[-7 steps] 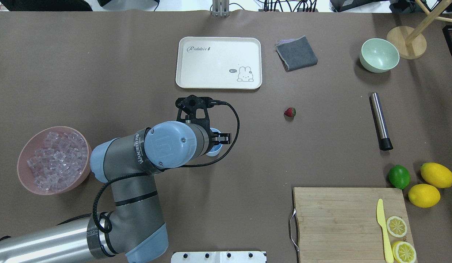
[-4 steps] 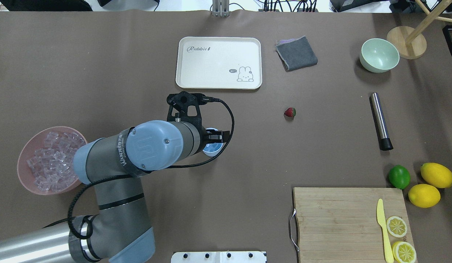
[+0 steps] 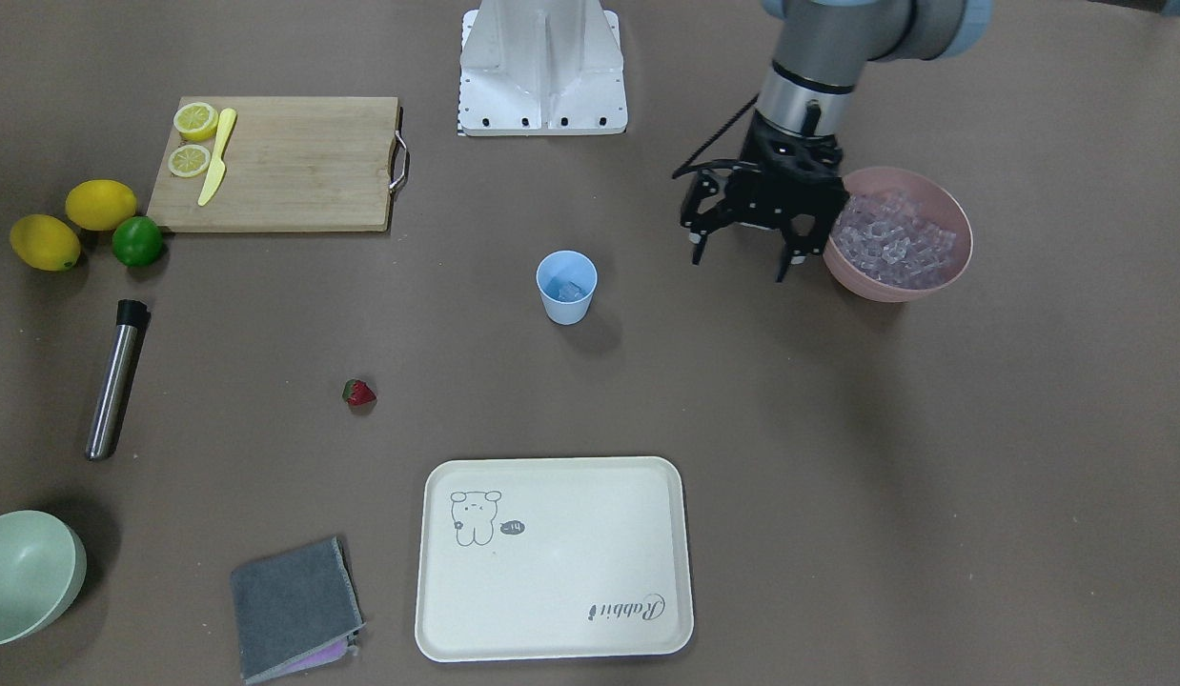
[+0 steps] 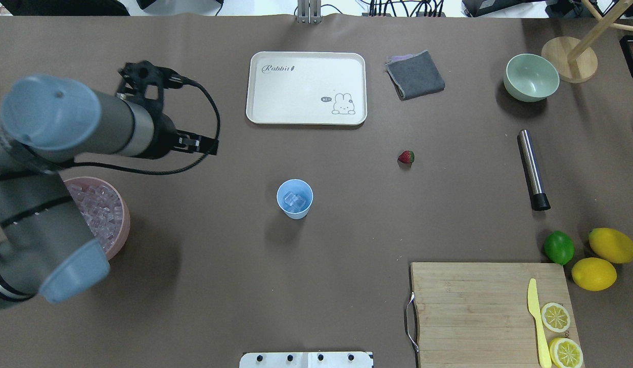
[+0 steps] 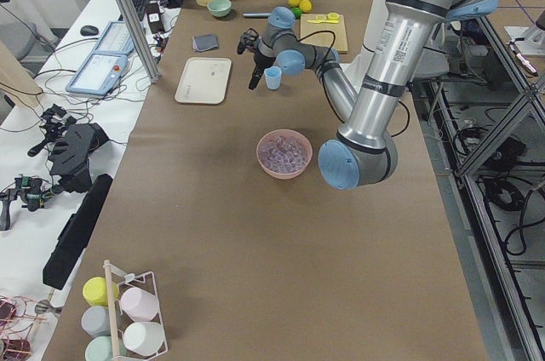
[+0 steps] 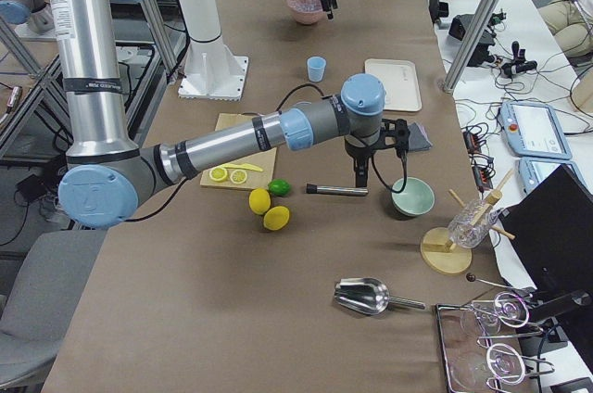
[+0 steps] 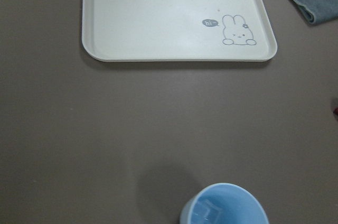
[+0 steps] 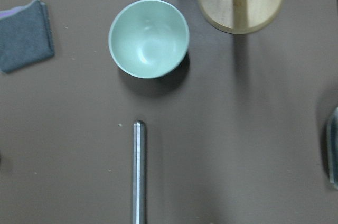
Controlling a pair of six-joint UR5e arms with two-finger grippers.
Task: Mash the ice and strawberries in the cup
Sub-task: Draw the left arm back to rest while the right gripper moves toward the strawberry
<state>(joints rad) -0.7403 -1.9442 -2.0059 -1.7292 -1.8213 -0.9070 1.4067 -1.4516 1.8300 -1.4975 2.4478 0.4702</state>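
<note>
Fingers (image 3: pixel 786 255) newly off cup (image 3: pixel 566 311) (ice (image 3: pixel 569 291) inside)

Left arm (image 4: pixel 66 122): I see it bent at the elbow, forearm near level, wrist turned downward. Left gripper (image 3: pixel 740 267): points down, both fingers spread wide apart. Right arm (image 6: pixel 232 138): bent sharply at the elbow, forearm near level. Right gripper (image 6: pixel 359 175): points straight down; its jaws stand wide open.

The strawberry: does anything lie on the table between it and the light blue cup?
Nothing visible does. Only bare table lies between the strawberry and the cup; the tray sits off to one side of that line.
</note>
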